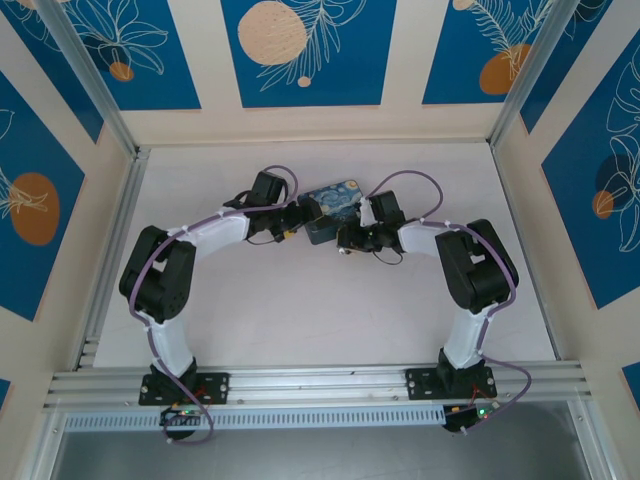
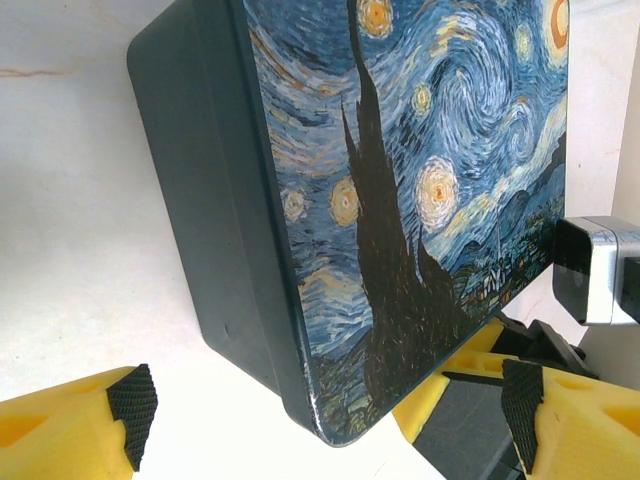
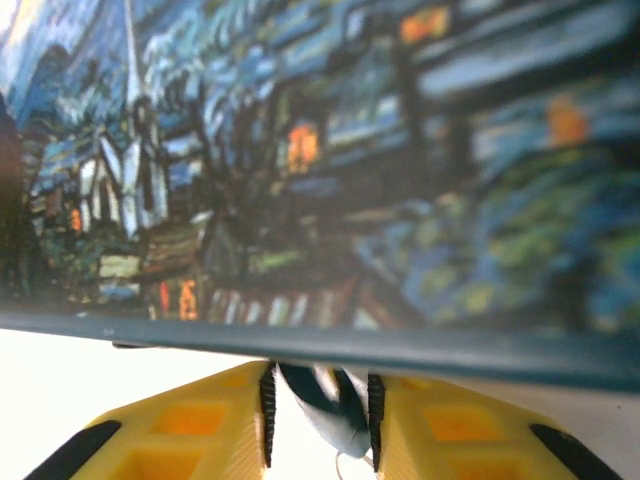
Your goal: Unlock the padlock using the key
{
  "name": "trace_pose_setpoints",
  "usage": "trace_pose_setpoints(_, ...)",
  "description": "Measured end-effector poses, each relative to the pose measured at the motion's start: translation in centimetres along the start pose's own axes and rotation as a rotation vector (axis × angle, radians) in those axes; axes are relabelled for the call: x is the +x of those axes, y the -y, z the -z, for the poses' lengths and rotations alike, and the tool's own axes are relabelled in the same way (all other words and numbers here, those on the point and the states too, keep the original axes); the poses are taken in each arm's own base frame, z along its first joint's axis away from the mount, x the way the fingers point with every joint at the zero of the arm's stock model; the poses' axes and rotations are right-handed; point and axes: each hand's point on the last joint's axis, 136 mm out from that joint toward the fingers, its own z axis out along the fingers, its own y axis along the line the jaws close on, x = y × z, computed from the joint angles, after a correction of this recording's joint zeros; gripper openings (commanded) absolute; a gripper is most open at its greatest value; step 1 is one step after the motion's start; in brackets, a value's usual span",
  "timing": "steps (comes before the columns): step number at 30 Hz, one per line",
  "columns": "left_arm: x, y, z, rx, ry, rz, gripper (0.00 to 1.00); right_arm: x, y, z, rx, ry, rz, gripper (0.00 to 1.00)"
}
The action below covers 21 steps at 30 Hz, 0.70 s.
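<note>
- My right gripper (image 3: 321,410) is pinched narrow on a blurred teal and silvery thing just under the box (image 3: 330,180) edge. I take it for the padlock (image 3: 312,392), though the focus is poor.
- My left gripper (image 2: 327,405) stands wide and holds nothing, with the box corner just ahead between its fingers.
- To do this well, I'd hold the right grip firm and steady the padlock with its keyhole turned toward the left arm.
- The left should take the key by its bow, then line it up slowly before pushing in.
</note>
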Motion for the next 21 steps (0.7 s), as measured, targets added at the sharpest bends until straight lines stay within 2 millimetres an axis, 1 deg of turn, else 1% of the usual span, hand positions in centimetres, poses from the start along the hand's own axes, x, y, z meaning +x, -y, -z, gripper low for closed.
trace_pose_setpoints(6,0.0,-0.1,0.0,-0.001,0.0,0.001,0.9,-0.1,0.3,0.0,0.016,0.008,0.004,0.13)
trace_pose_setpoints(8,0.0,-0.2,-0.1,-0.004,-0.002,0.003,0.9,-0.1,0.3,0.0,0.017,0.008,0.0,0.05)
trace_pose_setpoints(10,-0.1,-0.2,-0.1,-0.005,-0.001,0.004,0.9,-0.1,0.3,0.0,0.017,0.009,-0.002,0.0)
trace_pose_setpoints(12,-0.4,-0.1,-0.1,-0.008,0.001,0.0,0.9,-0.2,0.3,0.0,0.017,0.011,-0.005,0.0)
trace_pose_setpoints(18,-1.9,0.3,0.5,-0.049,0.037,-0.061,0.9,-0.2,0.8,0.5,0.016,0.022,-0.032,0.0)
trace_pose_setpoints(21,-2.6,0.1,0.6,-0.09,0.054,-0.097,0.9,-0.3,1.1,0.8,0.001,0.031,-0.051,0.0)
